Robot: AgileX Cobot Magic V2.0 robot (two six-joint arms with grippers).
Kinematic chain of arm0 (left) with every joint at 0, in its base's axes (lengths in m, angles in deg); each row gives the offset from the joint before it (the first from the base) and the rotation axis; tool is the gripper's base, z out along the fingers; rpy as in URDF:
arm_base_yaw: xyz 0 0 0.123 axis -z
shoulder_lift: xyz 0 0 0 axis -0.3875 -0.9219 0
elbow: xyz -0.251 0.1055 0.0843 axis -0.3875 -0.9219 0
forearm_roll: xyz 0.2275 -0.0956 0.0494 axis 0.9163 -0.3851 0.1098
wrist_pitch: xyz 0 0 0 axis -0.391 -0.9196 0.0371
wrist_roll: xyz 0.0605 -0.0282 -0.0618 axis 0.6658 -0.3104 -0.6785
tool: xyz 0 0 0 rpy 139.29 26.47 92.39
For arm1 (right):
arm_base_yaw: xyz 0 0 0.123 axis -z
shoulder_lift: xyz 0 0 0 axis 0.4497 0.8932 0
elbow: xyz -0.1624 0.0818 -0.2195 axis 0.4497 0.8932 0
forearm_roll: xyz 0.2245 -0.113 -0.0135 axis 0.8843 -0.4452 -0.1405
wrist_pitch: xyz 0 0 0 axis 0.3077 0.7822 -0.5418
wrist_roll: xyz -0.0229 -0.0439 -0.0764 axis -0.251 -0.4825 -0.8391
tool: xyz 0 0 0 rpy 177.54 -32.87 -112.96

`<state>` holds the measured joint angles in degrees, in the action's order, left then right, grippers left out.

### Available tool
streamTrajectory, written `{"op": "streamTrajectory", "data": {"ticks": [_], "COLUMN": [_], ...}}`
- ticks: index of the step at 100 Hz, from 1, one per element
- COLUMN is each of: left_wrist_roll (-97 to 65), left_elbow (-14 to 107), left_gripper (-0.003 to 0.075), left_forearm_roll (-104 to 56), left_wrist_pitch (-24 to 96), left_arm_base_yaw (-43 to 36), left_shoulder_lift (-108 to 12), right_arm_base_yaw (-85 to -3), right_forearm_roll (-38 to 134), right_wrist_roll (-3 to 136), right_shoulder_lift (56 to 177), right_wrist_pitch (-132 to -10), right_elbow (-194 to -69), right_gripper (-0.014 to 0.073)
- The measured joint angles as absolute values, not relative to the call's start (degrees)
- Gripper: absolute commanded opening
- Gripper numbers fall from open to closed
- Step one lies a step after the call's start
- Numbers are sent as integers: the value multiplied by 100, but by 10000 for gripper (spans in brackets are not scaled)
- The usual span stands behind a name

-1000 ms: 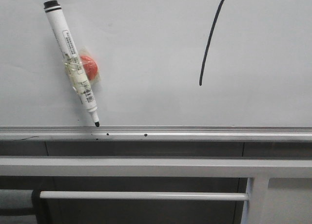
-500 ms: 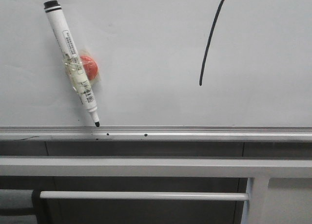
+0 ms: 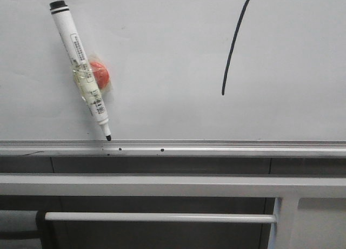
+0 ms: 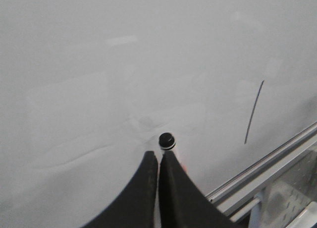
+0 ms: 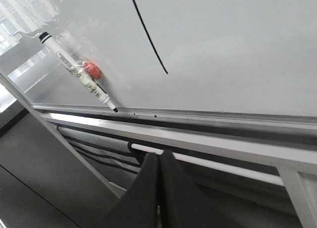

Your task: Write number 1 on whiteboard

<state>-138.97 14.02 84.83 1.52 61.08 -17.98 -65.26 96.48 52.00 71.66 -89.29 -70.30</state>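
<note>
**Ana:** Barely anything has moved since the earlier frame. In the front view the pen and the stroke sit a hair further toward 3 o'clock, and that's all.

**Ben:** Then go down by size. What's biggest?

**Ana:** The whiteboard fills the upper half, with its silver rail along the 6 o'clock edge and the grey frame bars under that. The number 1 is at about 1 o'clock on the board, a thin black stroke leaning slightly. The marker pen is at 10 o'clock, well apart from the stroke. It stands tilted against the board with its cap up and its tip just above the rail. A red ball is taped to its side.

**Ben:** And the grippers?

**Ana:** The left gripper has its fingers pressed together with nothing visibly between them, and the pen's cap shows just beyond the tips. The right gripper is also closed and empty, low and away from the board.

**Ben:** So the writing looks finished?

**Ana:** I'd say so. What's left is getting clear cleanly. The left arm should back straight away from the board so it doesn't bump the pen. Neither arm should sweep toward 1 o'clock, where the ink could smear.
</note>
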Motion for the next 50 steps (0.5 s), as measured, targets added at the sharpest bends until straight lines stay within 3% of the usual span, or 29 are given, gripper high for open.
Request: {"op": "streamTrajectory", "data": {"ticks": [12,29,50], "left_wrist_roll": [-13897,-13910,-13910], "left_elbow": [1402,1360,954], "left_gripper": [-20,-20,-20], "left_forearm_roll": [8516,8652,8733], "left_wrist_pitch": [1372,3200,3857], "left_arm_base_yaw": [5128,2799,896], "left_shoulder_lift": [-1329,-602,554], "right_arm_base_yaw": [-6526,-6526,-6526], "right_forearm_roll": [9648,9648,9648], "right_wrist_roll": [5200,5200,5200], "right_shoulder_lift": [7166,7166,7166], "right_wrist_pitch": [-8929,-8929,-8929], "right_elbow": [-7030,-7030,-7030], "right_gripper": [-63,-64,-63]}}
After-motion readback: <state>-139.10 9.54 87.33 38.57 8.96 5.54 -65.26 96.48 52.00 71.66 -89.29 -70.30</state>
